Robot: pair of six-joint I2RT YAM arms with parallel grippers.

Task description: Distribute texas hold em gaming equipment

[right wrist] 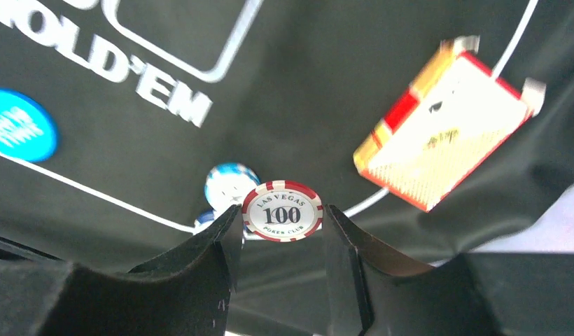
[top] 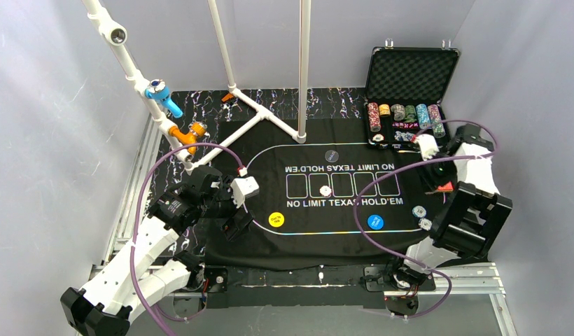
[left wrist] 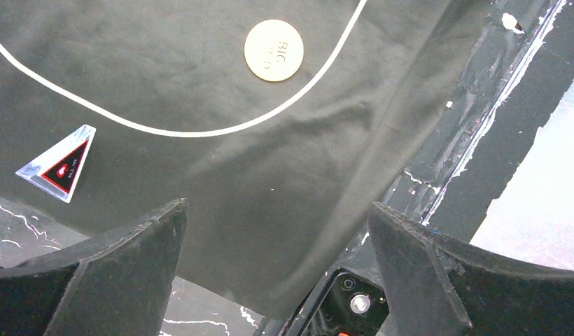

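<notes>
Your 100 chip (right wrist: 282,211), red and white, is pinched by its rim between the right gripper's (right wrist: 281,218) fingers (right wrist: 214,245), face towards the wrist camera, over the right end of the felt mat (top: 319,245) close to its white oval line; you cannot tell whether it touches the cloth. A blue-and-white chip (right wrist: 230,183) lies flat on the mat just behind it, at that same line, and the edge of a third chip (right wrist: 202,221) peeps out beside the finger. The card pack (right wrist: 449,129), red-edged and blurred, lies across the oval line at the mat's right end. The blue button disc (right wrist: 18,133) rests inside the oval below the mat's "HOLD'EM" lettering, and the yellow button disc (top: 276,219) sits inside the oval towards the mat's left end. A small white disc (top: 325,190) lies in one of the boxes printed at the mat's middle. Your left gripper (left wrist: 277,206) hangs over the mat's near left part, outside the oval, its fingers spread wide. A triangular marker (left wrist: 58,162) lies at the mat's edge there. The open case (top: 410,73) stands beyond the mat's far right corner, with chip stacks (top: 403,114) in a row inside.
</notes>
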